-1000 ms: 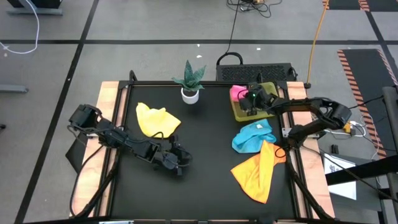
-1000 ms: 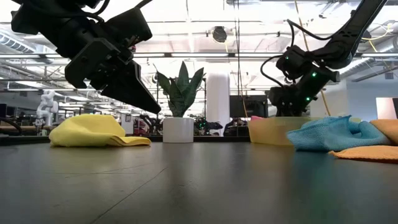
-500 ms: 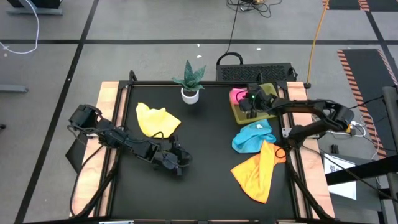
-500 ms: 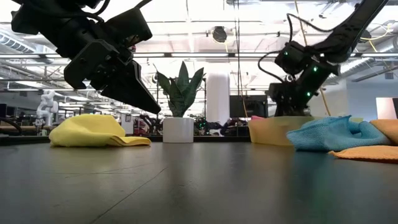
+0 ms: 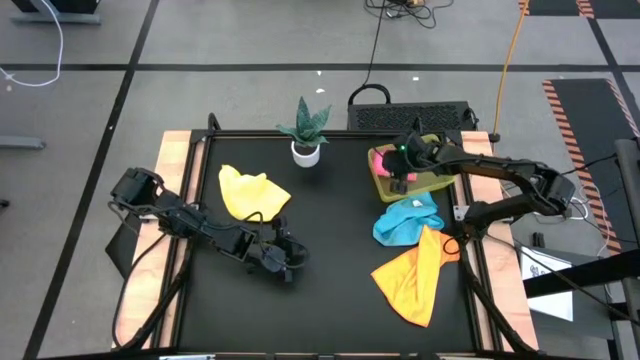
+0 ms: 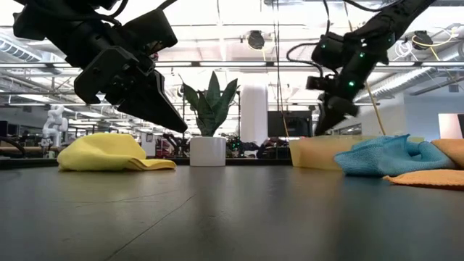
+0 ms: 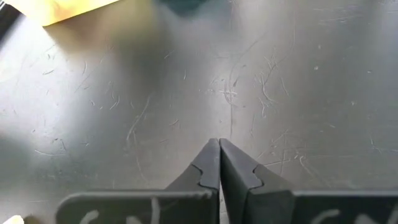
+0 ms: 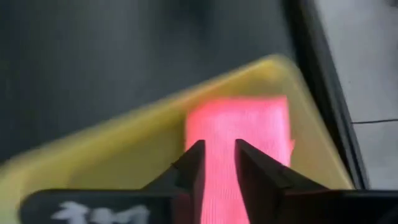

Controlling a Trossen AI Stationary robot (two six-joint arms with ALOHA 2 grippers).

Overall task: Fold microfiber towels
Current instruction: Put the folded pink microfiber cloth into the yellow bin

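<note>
A folded pink towel (image 8: 239, 124) lies flat in the yellow-green tray (image 8: 118, 140) at the table's far right. My right gripper (image 8: 217, 155) hangs over it, narrowly open, the fingers clear of the tray's rim (image 6: 319, 148) in the low view. The crumpled blue towel (image 5: 407, 218) and orange towel (image 5: 412, 272) lie on the table nearer than the tray. The yellow towel (image 5: 252, 192) lies bunched at the far left. My left gripper (image 7: 219, 149) hovers shut over bare tabletop near the middle.
A potted plant (image 5: 305, 132) stands at the far edge between the yellow towel and the tray (image 5: 432, 183). Dark bare tabletop (image 5: 330, 230) lies between the two arms. The table has raised wooden side rails (image 5: 172, 200).
My right gripper has risen out of the tray and rolled about its wrist. The pink towel stays lying in the tray and shows more fully now.
</note>
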